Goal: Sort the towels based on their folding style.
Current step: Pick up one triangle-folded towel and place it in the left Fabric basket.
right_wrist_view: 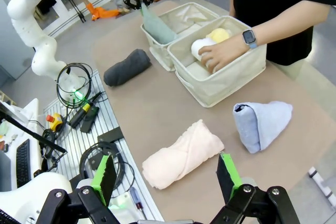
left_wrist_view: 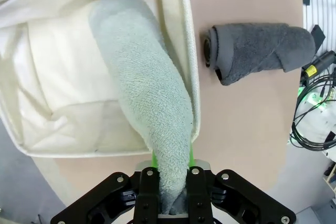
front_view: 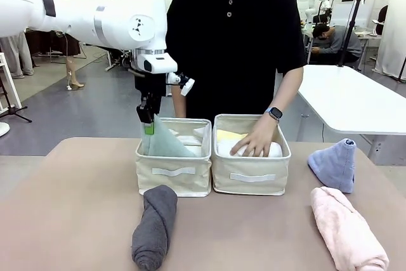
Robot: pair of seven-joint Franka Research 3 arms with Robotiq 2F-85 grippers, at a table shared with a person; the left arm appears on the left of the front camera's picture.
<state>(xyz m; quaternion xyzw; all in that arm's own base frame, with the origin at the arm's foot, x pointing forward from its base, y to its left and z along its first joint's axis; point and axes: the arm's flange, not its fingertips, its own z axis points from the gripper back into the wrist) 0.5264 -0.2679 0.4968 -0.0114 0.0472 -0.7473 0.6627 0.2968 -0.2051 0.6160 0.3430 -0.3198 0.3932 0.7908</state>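
The left gripper pinches the thin tip of the green towel tight; the towel's wide end hangs into the left bin, whose wall hides that end in the front view; the left wrist view looks down on it inside the bin, but I cannot tell if it touches the bottom. In the right bin the person's hand covers much of the white towel; the yellow towel peeks out at the hand's 10 o'clock. On the table the grey towel lies at 6 o'clock from the left bin; the blue towel sits at 3 o'clock from the right bin; the pink towel, at 5 o'clock, is cut off by the bottom edge. The right wrist view shows the whole pink towel, seen between the right gripper's jaws, which stand wide apart and hold nothing.
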